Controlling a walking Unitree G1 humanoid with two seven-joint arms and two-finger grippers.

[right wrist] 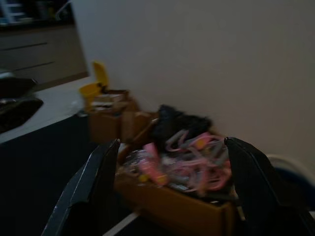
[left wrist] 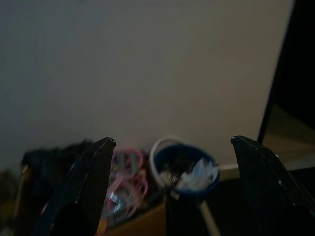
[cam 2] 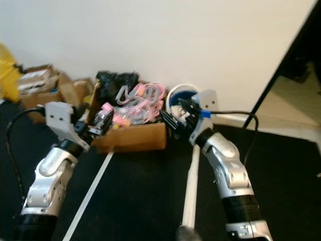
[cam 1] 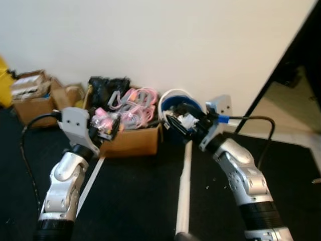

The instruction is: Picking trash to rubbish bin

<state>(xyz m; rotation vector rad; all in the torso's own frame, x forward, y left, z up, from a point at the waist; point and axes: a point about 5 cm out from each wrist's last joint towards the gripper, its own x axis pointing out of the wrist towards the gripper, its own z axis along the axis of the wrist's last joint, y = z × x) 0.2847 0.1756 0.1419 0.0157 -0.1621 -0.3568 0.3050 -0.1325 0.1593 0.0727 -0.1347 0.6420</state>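
A blue rubbish bin (cam 1: 176,96) with a white rim stands on the dark floor against the white wall. In the left wrist view, white scraps (left wrist: 198,176) lie inside the bin (left wrist: 162,157). To its left is a cardboard box (cam 1: 134,140) full of pink cables (cam 1: 136,108) and wrapped bits. My left gripper (cam 1: 106,126) is raised at the box's near left corner, open, with nothing between its fingers (left wrist: 88,182). My right gripper (cam 1: 174,120) hovers at the bin's near rim, pointing towards the box, open and empty, its fingers (right wrist: 93,187) wide apart.
More cardboard boxes (cam 1: 34,98) and a yellow object (cam 1: 4,80) sit at the far left by the wall. A black bag (cam 1: 106,86) lies in the back of the cable box. White strips (cam 1: 183,191) run across the floor. A dark doorway (cam 1: 301,75) is on the right.
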